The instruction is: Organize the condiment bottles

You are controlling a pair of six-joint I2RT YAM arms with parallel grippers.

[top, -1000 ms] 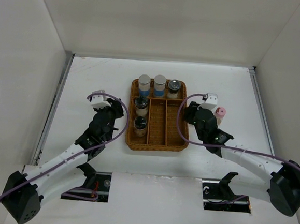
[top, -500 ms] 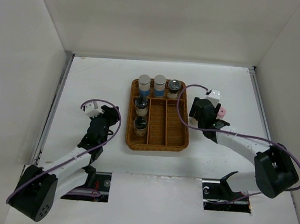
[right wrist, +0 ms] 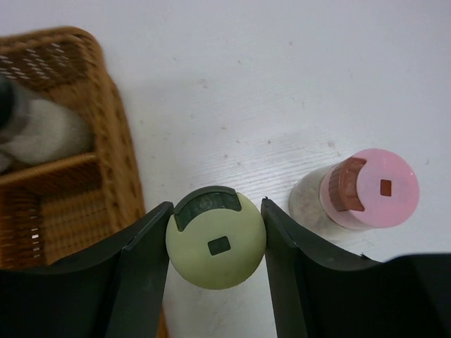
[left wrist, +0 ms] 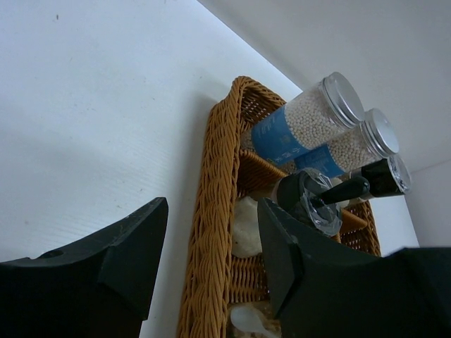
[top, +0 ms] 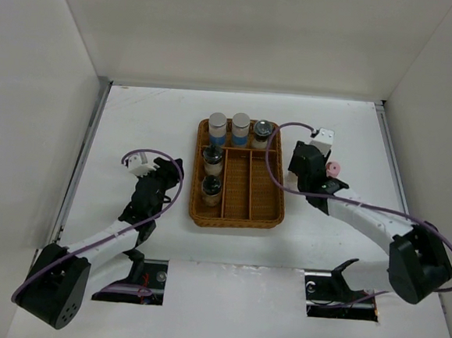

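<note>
My right gripper (right wrist: 215,213) clenches the upright cream-capped jar (right wrist: 215,245), centred between fingers; wicker tray (right wrist: 113,134) lies left of them; left gripper (left wrist: 211,211) spread, empty.

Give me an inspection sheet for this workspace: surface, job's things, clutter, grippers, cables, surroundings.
Surface: white table, faint specks.
Job's things: in the brown wicker divided tray, two white blue-banded silver-capped jars and a dark-topped jar in the far row, two dark-capped jars in the left column; cream-capped jar in the right gripper; pink-capped jar upright on the table, right of the tray.
Clutter: nothing seen.
Grippers: left gripper open, empty, left of tray; right gripper shut on the cream cap.
Cables: purple cables loop along both arms; right one arcs over tray's right rim.
Surroundings: white walls on three sides.
</note>
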